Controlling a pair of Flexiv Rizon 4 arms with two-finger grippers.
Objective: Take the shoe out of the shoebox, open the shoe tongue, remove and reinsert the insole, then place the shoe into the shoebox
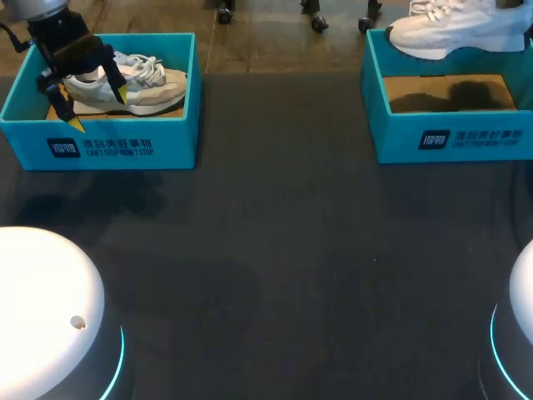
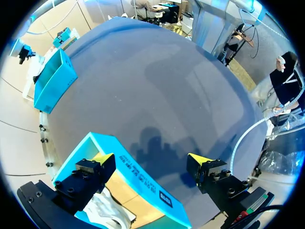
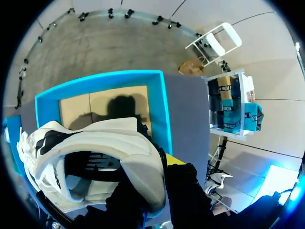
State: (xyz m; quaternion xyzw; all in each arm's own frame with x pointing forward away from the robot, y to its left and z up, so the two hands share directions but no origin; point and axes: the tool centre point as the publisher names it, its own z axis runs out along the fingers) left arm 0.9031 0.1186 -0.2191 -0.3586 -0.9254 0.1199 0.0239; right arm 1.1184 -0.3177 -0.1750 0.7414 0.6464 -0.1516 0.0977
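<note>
Right wrist view: right fingers (image 3: pixel 184 187) tight on white shoe (image 3: pixel 109 143), tips mostly hidden; left fingers (image 2: pixel 202 162) wide apart.

Cannot see the fingertips of the right gripper (image 3: pixel 155 179) in its own wrist view: buried under the heel collar of the white shoe (image 3: pixel 95 143) clamped there, bar one sliver of yellow. Out of frame from above, too. Loses that shoe's front end toward the black rim, and its upper part to the head view's far edge. Hides the heel of the pale shoe (image 1: pixel 141 82) behind the left gripper (image 1: pixel 96 107) — only a scrap of its laces in the left wrist view. Crops the right shoebox (image 1: pixel 450 137) at the side.
</note>
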